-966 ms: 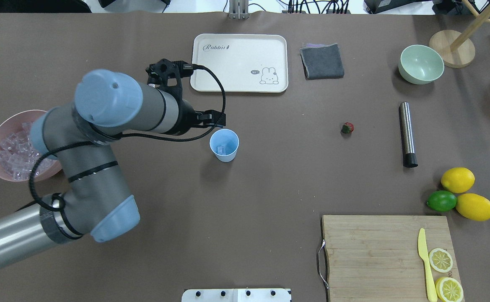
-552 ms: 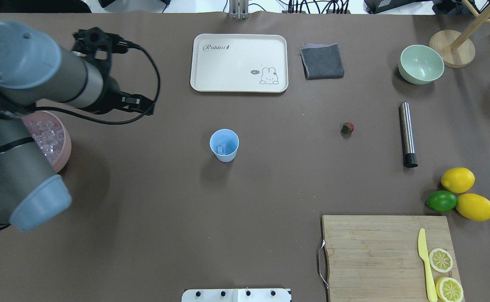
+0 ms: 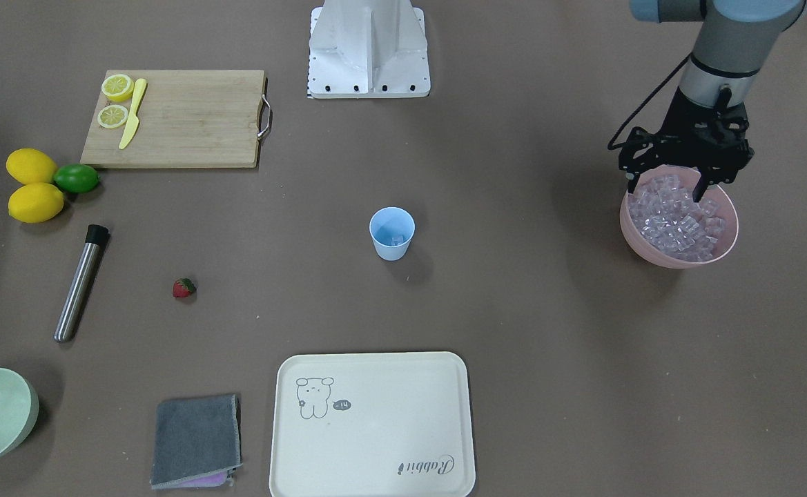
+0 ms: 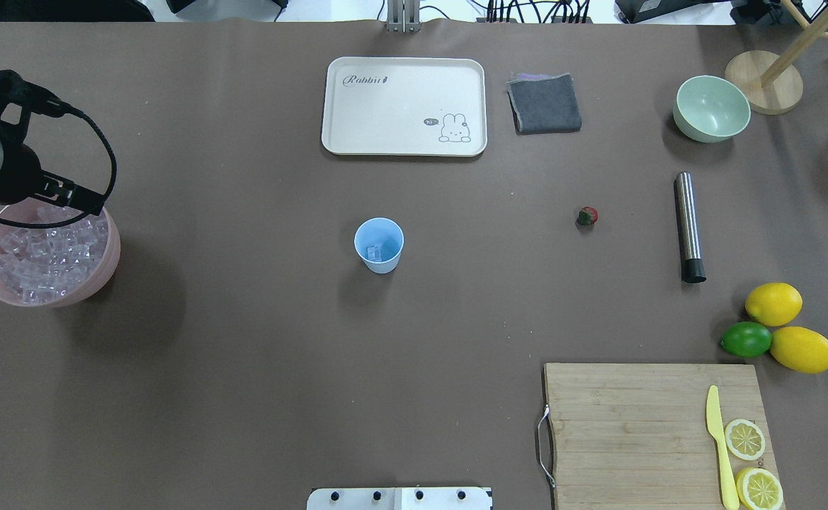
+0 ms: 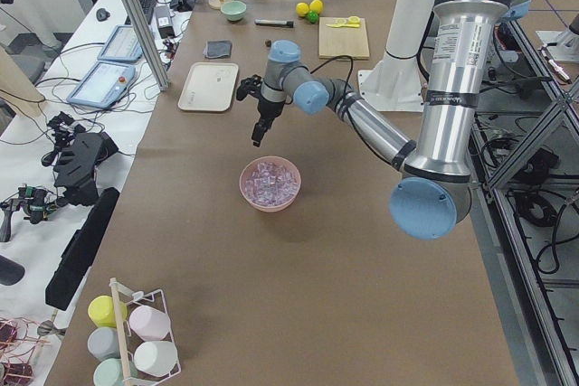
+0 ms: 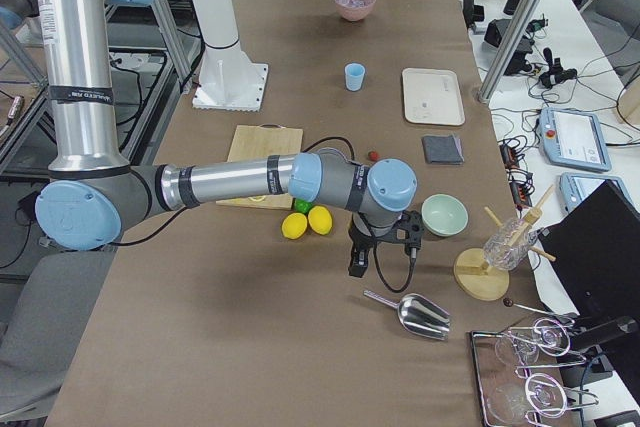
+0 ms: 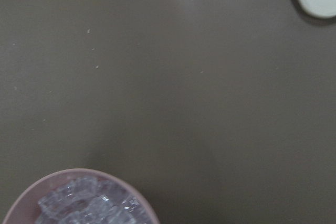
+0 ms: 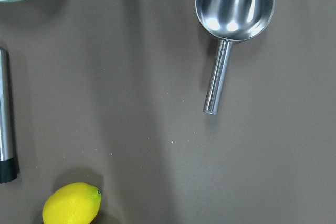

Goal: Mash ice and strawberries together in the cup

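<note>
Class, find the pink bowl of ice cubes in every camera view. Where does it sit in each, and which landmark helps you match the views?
Exterior front-facing: pink bowl at the right edge, mid-height.
Overhead exterior: far left, mid-height.
Exterior left: centre.
Exterior right: top centre, at the far end.
Left wrist-mounted: bottom left, cut off.
Right wrist-mounted: not in it.
Landmark: cream tray, in all but the right wrist-mounted view.

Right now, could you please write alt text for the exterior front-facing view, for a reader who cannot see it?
The open left gripper hangs above a pink bowl heaped with ice at the view's right edge. A light-blue cup with ice inside stands mid-table, and a strawberry lies well toward the view's left.
</note>
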You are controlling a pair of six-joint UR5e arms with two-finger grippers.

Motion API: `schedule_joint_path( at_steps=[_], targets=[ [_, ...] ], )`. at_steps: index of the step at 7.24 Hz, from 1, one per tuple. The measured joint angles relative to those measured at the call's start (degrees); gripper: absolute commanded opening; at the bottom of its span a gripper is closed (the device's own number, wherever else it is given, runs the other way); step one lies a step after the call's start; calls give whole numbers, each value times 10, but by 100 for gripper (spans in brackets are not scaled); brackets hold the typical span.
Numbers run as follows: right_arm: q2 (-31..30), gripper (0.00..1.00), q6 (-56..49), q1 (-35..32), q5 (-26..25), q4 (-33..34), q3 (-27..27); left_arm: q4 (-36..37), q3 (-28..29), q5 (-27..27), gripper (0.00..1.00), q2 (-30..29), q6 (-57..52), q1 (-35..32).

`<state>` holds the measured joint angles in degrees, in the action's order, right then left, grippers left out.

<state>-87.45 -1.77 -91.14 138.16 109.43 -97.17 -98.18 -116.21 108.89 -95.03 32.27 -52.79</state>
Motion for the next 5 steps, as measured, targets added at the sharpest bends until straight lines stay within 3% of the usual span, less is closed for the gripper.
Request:
schedule_joint_path(
  at_steps=[2, 5],
  targets=[
    [0, 100, -1, 0, 0, 0, 2, -96, 78, 3, 97, 30, -47, -27],
    [-1, 100, -1, 1, 0, 0, 5, -117, 104, 10, 97, 42, -29, -38]
  ],
)
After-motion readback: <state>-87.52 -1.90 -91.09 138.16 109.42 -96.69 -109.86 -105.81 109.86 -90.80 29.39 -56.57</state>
